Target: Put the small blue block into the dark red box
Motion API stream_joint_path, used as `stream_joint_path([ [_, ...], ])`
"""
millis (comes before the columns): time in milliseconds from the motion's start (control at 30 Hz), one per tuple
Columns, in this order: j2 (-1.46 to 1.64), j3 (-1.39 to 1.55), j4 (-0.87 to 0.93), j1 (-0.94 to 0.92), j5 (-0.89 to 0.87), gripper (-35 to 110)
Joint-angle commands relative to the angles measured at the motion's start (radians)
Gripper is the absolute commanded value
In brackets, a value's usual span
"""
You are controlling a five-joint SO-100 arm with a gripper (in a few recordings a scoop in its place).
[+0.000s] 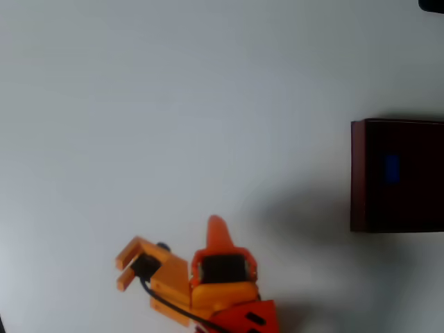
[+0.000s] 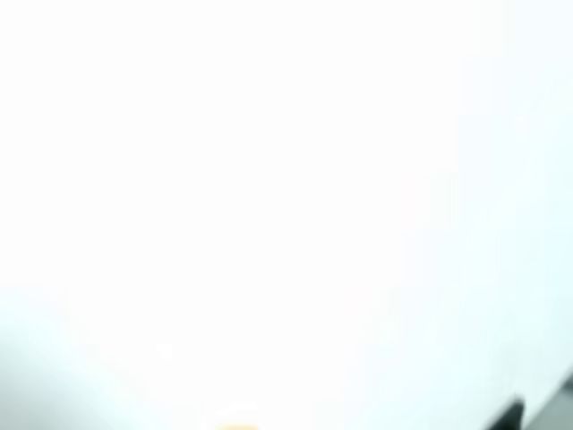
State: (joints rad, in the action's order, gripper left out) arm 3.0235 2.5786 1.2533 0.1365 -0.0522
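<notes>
1. Orange arm parts lie nearest the overhead camera, low in the picture and well left of the dark red box; the gripper is a pointed orange tip aimed up the picture.
2. Whether the gripper's fingers are apart or together I cannot tell; one cone-like tip shows from above, and nothing is seen held in it.
3. Inside the dark red box, on its near-black floor, lies the small blue block, a blurred blue patch nearer the box's left wall than its far side.
4. That box is cut by the right edge of the overhead view, so its right wall is out of frame; its left wall and two left corners stand clear.
5. White table spreads bare to the left of and above the box, with wide room between the box and the arm.
6. A soft shadow falls on the table just left of the box's lower corner, between box and gripper.
7. A dark object sits at the top right corner, above the box; too little shows to name it.
8. From the wrist view comes a washed-out white surface, with a dark shape at the bottom right and perhaps a faint orange sliver at the bottom edge.
</notes>
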Motion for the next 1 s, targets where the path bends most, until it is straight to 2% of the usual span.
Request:
stream_joint_path([
  [0, 0.141, 0.120, 0.034, 0.112, 0.021, 0],
  [133, 0.330, 0.241, 0.109, 0.161, 0.077, 0],
  [367, 0.331, 0.359, 0.103, 0.258, 0.126, 0],
  [967, 0.331, 0.426, 0.092, 0.264, 0.137, 0],
])
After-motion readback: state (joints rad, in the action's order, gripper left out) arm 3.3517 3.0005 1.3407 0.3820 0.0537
